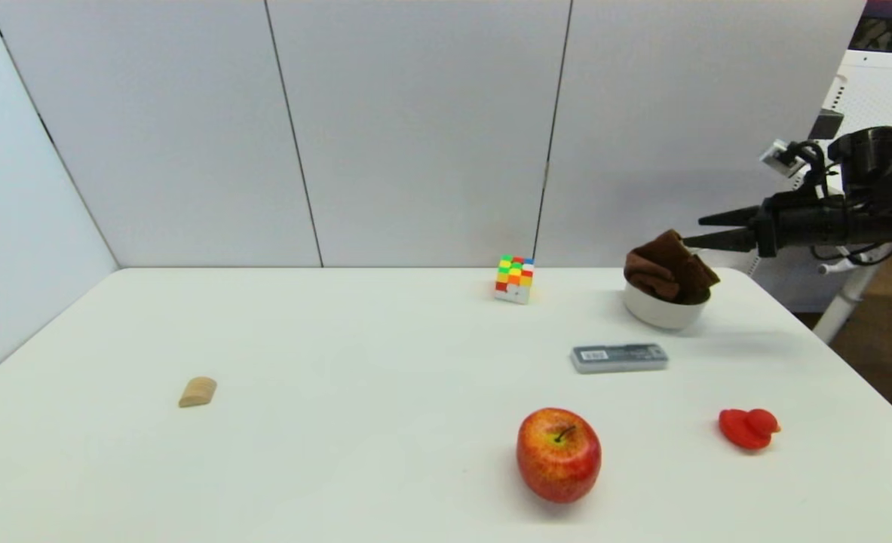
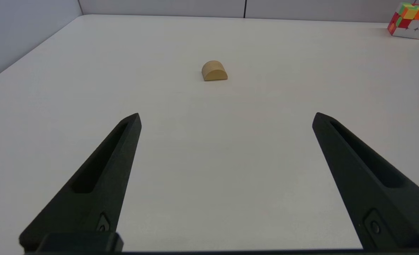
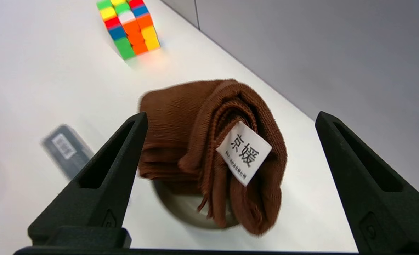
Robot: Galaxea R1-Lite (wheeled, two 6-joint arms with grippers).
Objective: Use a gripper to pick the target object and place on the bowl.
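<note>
The dark brown cloth bundle (image 1: 669, 268) lies in the off-white bowl (image 1: 664, 311) at the table's far right, heaped above the rim and hanging over one side. In the right wrist view the cloth (image 3: 209, 148) shows its white tag, with the bowl (image 3: 181, 209) mostly hidden beneath. My right gripper (image 1: 698, 231) is open and empty, level with the top of the cloth, fingertips just to its right. In its own view (image 3: 230, 118) the fingers stand wide apart on either side of the cloth, not touching it. My left gripper (image 2: 226, 117) is open and empty over bare table.
A colourful cube (image 1: 514, 279) stands at the back middle. A grey flat box (image 1: 619, 357) lies in front of the bowl. A red apple (image 1: 558, 454) and a red duck toy (image 1: 749, 427) sit near the front. A wooden half-round block (image 1: 197, 392) lies at the left.
</note>
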